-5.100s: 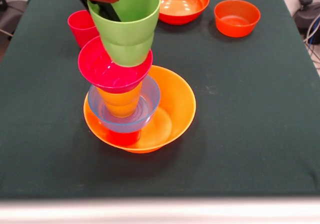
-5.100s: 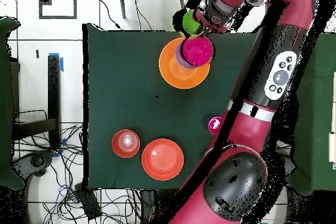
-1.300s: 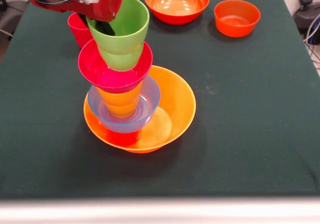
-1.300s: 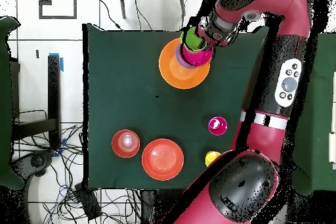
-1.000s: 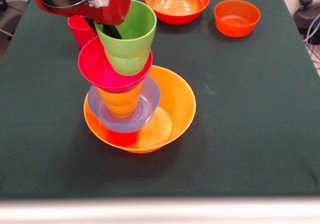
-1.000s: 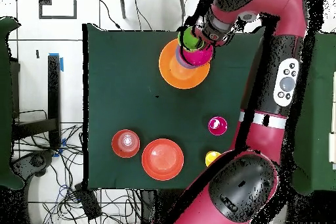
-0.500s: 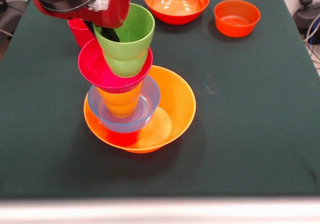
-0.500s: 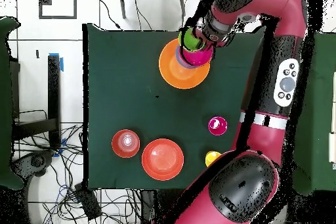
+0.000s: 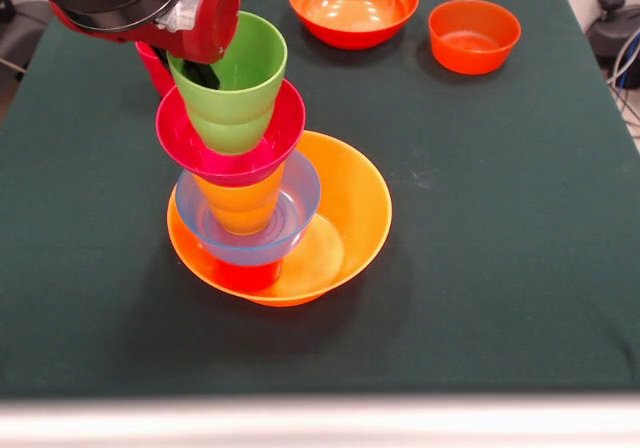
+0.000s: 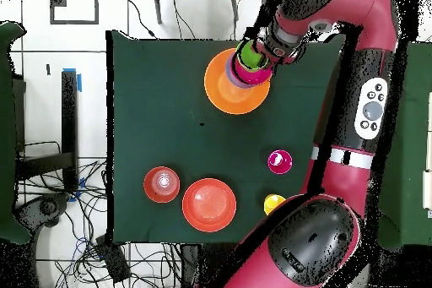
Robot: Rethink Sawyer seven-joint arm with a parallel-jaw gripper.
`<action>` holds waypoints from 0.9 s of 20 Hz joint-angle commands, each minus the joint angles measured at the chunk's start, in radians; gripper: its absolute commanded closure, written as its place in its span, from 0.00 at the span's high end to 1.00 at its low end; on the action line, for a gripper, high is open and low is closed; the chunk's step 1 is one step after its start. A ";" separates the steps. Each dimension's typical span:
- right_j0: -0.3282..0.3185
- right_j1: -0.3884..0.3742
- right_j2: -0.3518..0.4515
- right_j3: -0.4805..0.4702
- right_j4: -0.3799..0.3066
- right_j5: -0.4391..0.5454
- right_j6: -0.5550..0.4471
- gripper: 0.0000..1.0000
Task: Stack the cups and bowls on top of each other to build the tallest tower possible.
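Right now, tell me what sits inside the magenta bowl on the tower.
The green cup sits upright in the magenta bowl, its lower part below the rim. The gripper reaches into the cup. The cup's base and the bowl's floor are covered from view.

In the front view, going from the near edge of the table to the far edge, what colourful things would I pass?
The tower, based on the big orange bowl → small orange-red bowl → large red-orange bowl.

Green cup (image 9: 232,78), magenta bowl (image 9: 190,133), lt-blue bowl (image 9: 297,203) (see-thru), orange base bowl (image 9: 350,203); dk-green cloth (image 9: 500,218).
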 commanded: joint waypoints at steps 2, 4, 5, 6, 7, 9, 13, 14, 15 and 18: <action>-0.006 0.009 -0.091 0.088 0.007 -0.091 -0.293 0.00; -0.003 0.009 -0.091 0.084 0.008 -0.085 -0.292 0.00; -0.005 0.008 -0.094 0.090 0.012 -0.090 -0.290 0.00; -0.005 0.007 -0.096 0.092 0.014 -0.089 -0.290 0.00; -0.006 0.006 -0.099 0.096 0.017 -0.092 -0.289 0.00; -0.003 0.004 -0.106 0.096 0.022 -0.091 -0.289 0.00; 0.002 0.005 -0.118 0.094 0.032 -0.094 -0.290 0.00; 0.002 0.004 -0.121 0.094 0.034 -0.093 -0.291 0.00; 0.002 0.004 -0.123 0.095 0.036 -0.094 -0.289 0.00; 0.003 0.004 -0.127 0.098 0.038 -0.098 -0.289 0.00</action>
